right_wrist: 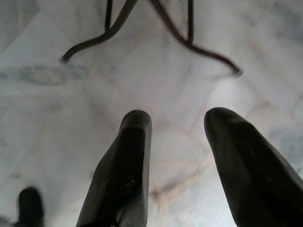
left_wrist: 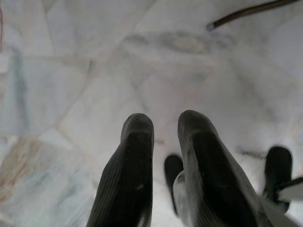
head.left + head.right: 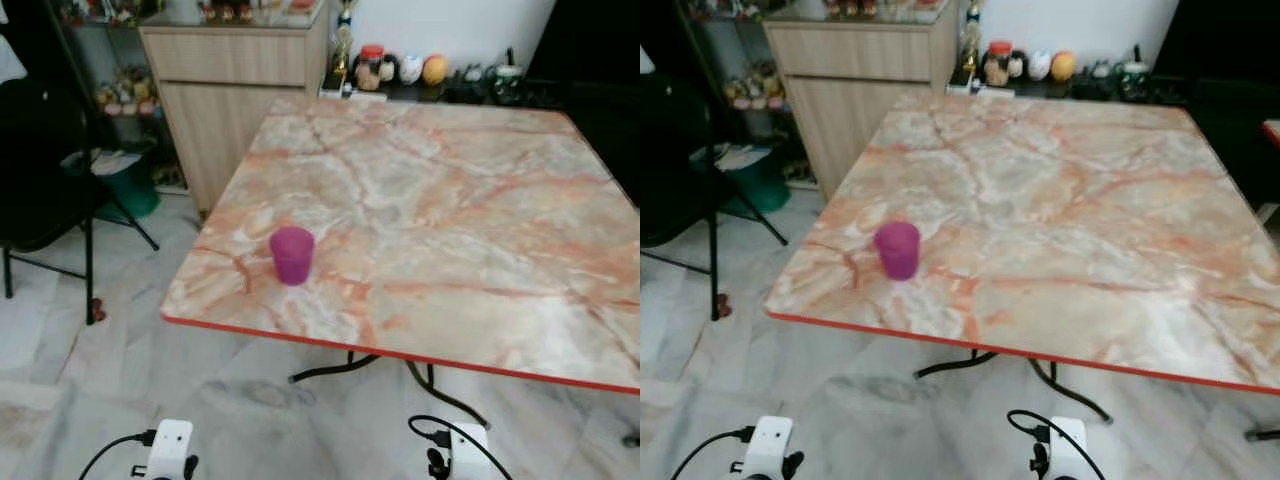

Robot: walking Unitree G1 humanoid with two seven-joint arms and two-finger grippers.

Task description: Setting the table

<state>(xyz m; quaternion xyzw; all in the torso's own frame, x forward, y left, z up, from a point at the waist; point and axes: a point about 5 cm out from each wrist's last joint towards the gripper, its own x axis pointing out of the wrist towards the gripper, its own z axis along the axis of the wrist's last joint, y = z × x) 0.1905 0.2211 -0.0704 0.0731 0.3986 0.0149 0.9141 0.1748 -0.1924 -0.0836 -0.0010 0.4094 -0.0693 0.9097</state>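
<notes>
From head height we look forward and down across the marble table (image 3: 470, 200), its red near edge crossing low in both eye views; the right eye sits slightly aside, so the pink cup (image 3: 898, 249) by the near left corner lands further left there. Each wrist camera points down at the pale floor (image 2: 94, 71), close behind the left gripper (image 2: 163, 130) and right gripper (image 1: 177, 125). Both wrist views share the table's dark legs (image 1: 142, 28).

Shelf ornaments (image 3: 400, 68) too small to identify
</notes>
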